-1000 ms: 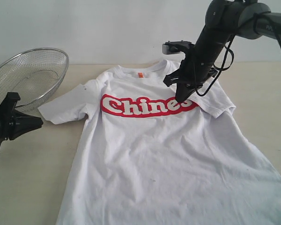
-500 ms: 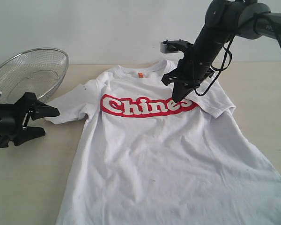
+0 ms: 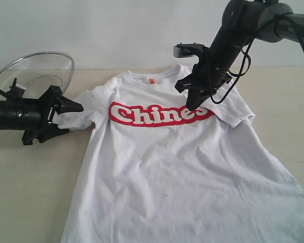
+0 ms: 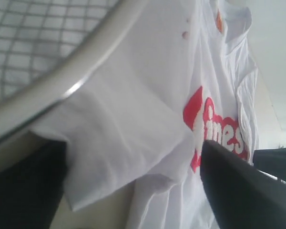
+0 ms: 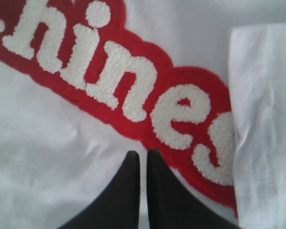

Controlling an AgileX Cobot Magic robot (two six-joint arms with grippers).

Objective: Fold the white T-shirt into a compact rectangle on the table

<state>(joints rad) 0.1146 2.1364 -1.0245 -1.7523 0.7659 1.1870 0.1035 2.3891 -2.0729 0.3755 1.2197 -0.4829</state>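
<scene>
My left gripper (image 3: 74,120) has its two black fingers spread wide apart. It holds nothing. It lies low by the short left sleeve (image 3: 86,117) of the white cotton T-shirt (image 3: 167,167). In my left wrist view the edge of that sleeve sits in the gap between the fingers, and neither finger is pinching it. The round wire-mesh metal basket (image 3: 33,76) is just beside this gripper.

My right gripper (image 3: 194,107) has its fingers shut tight together, with nothing between them. It points down at the chest of the shirt, right by the end of the red lettering with white letters (image 3: 157,115). I cannot tell if the tips press on the cloth. A white fold of the shirt (image 5: 262,119) covers the end of the word.

The T-shirt lies flat, front side up, on the wide pale beige table (image 3: 25,197).
</scene>
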